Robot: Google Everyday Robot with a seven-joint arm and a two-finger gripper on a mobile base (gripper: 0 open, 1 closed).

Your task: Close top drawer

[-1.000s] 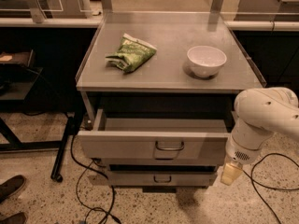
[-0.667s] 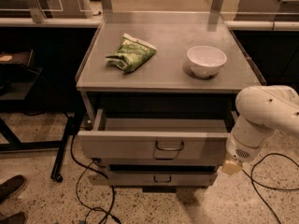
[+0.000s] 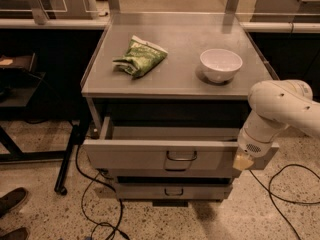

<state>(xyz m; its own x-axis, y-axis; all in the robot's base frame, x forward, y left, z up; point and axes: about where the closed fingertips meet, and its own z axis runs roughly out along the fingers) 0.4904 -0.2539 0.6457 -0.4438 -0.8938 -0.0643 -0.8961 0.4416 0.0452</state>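
Grey metal is seen in the wide, shallow top drawer, found pulled out beneath the surface, its long front panel laid left to right. The white arm's gripper is placed at the panel's right end, apparently against it, with the cabinet straight behind; whether it is released or clenched cannot be told. No writing can be read on the crumpled green bag.

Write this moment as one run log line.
top drawer: open | gripper: at its front, right end | cabinet top: green bag, white bowl
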